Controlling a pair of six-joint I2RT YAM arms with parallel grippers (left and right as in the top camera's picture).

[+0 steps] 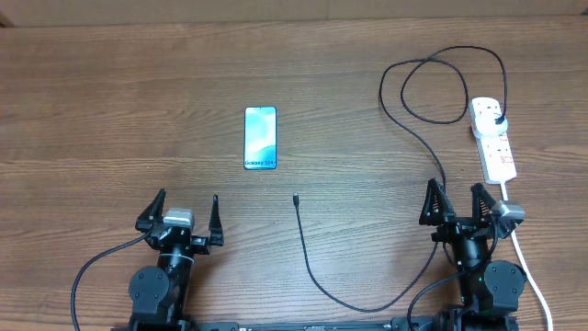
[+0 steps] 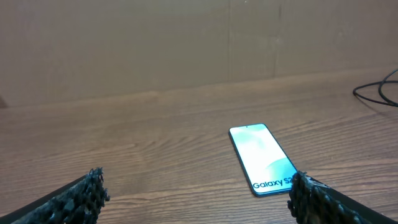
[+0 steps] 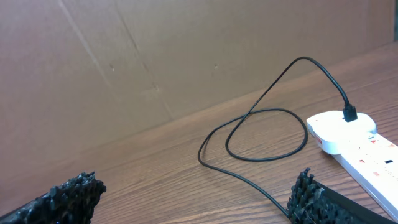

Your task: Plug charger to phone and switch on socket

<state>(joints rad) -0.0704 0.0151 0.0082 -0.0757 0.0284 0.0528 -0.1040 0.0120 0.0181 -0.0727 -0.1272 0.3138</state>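
Observation:
The phone (image 1: pixel 260 138) lies flat on the table, screen lit blue-teal, left of centre; it also shows in the left wrist view (image 2: pixel 264 158). The black charger cable (image 1: pixel 312 267) has its connector tip (image 1: pixel 295 198) lying free below and right of the phone. Its black plug (image 1: pixel 497 118) sits in the white socket strip (image 1: pixel 493 138) at the right; the strip shows in the right wrist view (image 3: pixel 354 140). My left gripper (image 1: pixel 187 213) is open and empty, near the front edge. My right gripper (image 1: pixel 456 202) is open and empty, with the cable running beside it.
The strip's thick white cord (image 1: pixel 531 276) runs down past my right arm to the front edge. The charger cable loops at the back right (image 1: pixel 441 87) and also shows in the right wrist view (image 3: pixel 267 134). A brown wall stands behind the table.

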